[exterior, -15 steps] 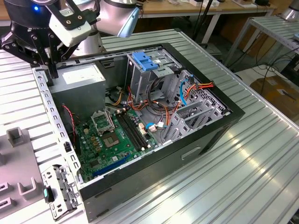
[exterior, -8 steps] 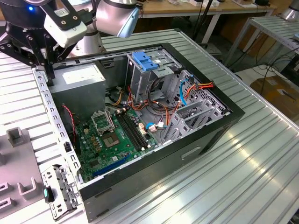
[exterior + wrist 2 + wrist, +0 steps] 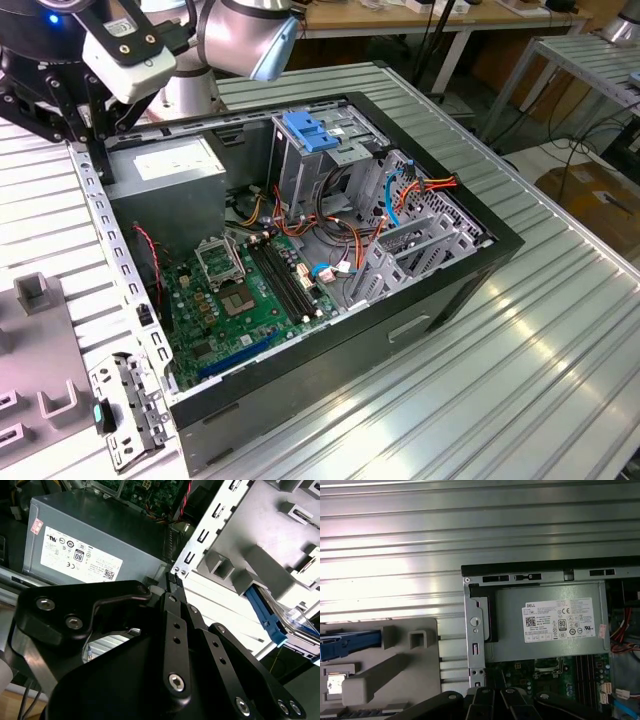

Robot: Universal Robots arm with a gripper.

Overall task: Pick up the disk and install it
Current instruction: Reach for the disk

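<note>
- In the exterior view, an open computer case [image 3: 497, 243] lies on a ribbed metal surface [image 3: 540, 350].
- Inside it are a green motherboard [image 3: 240, 300], a grey power supply [image 3: 165, 170] at the far left corner, and a tall grey cage [image 3: 300, 185] topped by a blue latch [image 3: 305, 130].
- The gripper [image 3: 95, 150] hangs from the arm at the exterior view's far left, above the case's left edge and just beside the power supply.
- A grey fixture [image 3: 35, 295] stands on the surface to the left of the case.
- In the second wrist view, the fingers [image 3: 172, 587] look drawn together at their tips with nothing between them. The tips are over the case edge next to the power supply [image 3: 95, 545].
- The disk [image 3: 270, 617] shows here by its blue rail. It sits in the grey fixture [image 3: 260, 565] outside the case, well apart from the gripper [image 3: 172, 580].
- In the first wrist view, the gripper [image 3: 495, 695] hovers over the case's corner, near the motherboard [image 3: 555, 675] and the power supply [image 3: 545, 620].
- The disk [image 3: 350, 645], with its blue rail showing, rests in the grey fixture [image 3: 395, 680] on the surface [image 3: 470, 530]. It lies beside the case and is not touched by the gripper.
</note>
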